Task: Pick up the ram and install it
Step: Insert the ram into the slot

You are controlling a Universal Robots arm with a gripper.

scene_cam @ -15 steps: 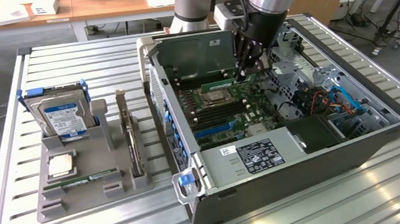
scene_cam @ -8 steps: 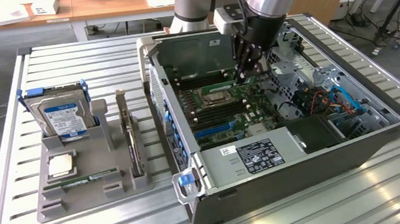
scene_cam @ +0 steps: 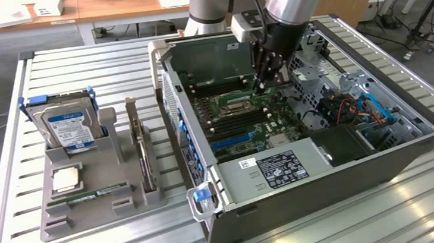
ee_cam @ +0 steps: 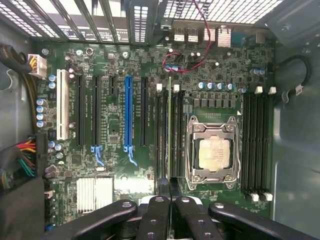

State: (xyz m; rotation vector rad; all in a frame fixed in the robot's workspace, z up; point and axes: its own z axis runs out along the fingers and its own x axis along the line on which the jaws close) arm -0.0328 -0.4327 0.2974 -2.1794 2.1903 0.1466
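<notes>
The slatted metal desk [scene_cam: 331, 230] carries an open computer case [scene_cam: 305, 208] lying on its side, with the motherboard [ee_cam: 115, 120] facing up. At the exterior view's left stands a grey fixture [scene_cam: 83, 221] in which a second green stick [scene_cam: 89, 197] stands on its long edge.

The arm reaches down into the case. Its tool [scene_cam: 265, 84] hangs just beside the processor socket [ee_cam: 210, 152], and its fingers [ee_cam: 155, 210] are clenched together on the ram [ee_cam: 170, 130]. The ram sits directly between the fingers, not off to either side. Its long axis runs parallel to the dark memory slots [ee_cam: 161, 135] and lines up with that bank.

From the wrist it appears edge-on, as a thin pale-green strip, so no label or chips can be made out. Whether its lower edge has entered a slot cannot be told.
</notes>
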